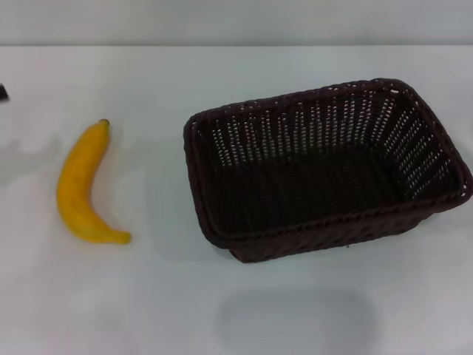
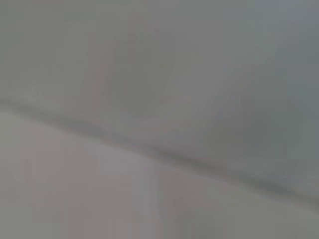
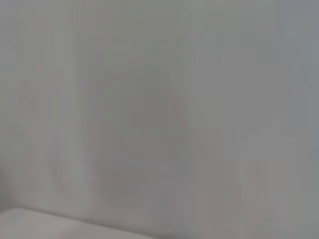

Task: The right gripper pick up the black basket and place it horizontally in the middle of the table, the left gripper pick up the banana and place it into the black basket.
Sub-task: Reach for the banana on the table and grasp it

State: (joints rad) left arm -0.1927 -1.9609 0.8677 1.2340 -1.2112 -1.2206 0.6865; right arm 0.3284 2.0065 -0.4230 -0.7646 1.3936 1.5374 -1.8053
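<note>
Neither claw is in view, so their state cannot be told. The black basket (image 1: 325, 170) sits right of centre, slightly skewed; the banana (image 1: 85, 185) lies at left on the table (image 1: 148, 310). The open weave could snag a finger.

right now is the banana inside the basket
No, the banana lies on the table to the left of the black basket, apart from it.

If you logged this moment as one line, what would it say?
banana: on table, robot's left, untouched | black basket: upright, empty, right of centre | grippers: neither at the objects
</note>
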